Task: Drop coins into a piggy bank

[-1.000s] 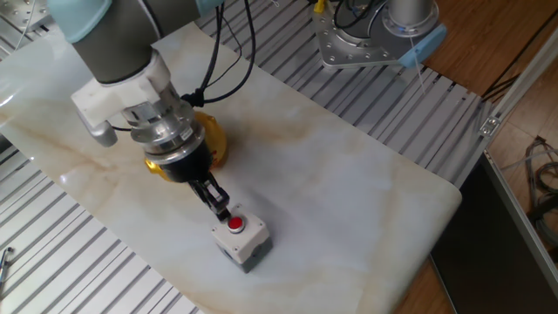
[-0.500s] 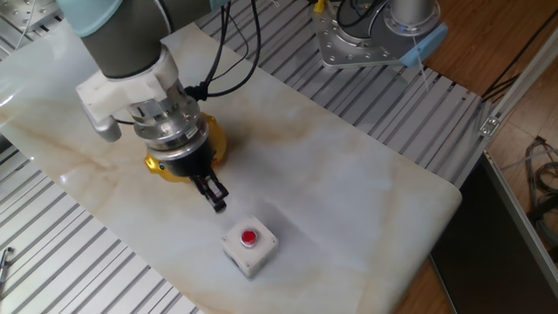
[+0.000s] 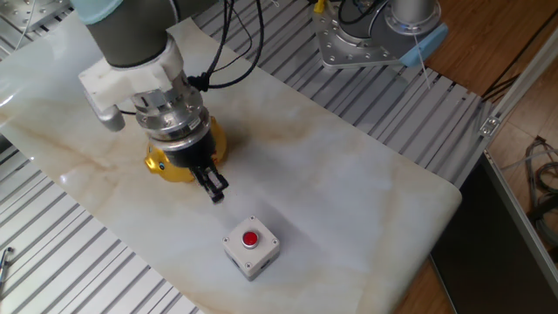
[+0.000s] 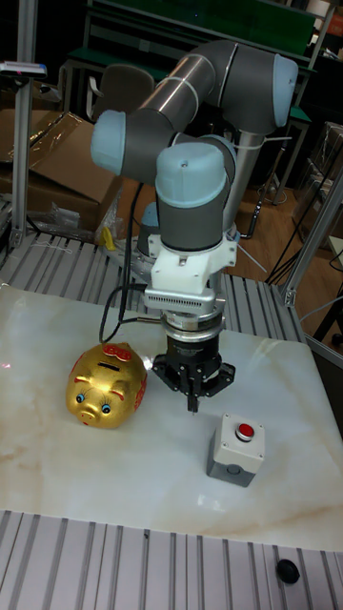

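Gold piggy bank (image 4: 107,383) sits on the marble table (image 3: 349,166), partly behind the gripper (image 3: 215,188). Gripper fingers pressed together; no coin visible. White button box (image 4: 234,449) stands nearby, apart.

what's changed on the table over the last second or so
The gripper lifted off the red button of the white box and drew back toward the piggy bank; its fingers look closed, though no coin shows between them. The box now sits slightly further toward the near edge than a second ago. The piggy bank stayed in place on the marble table.
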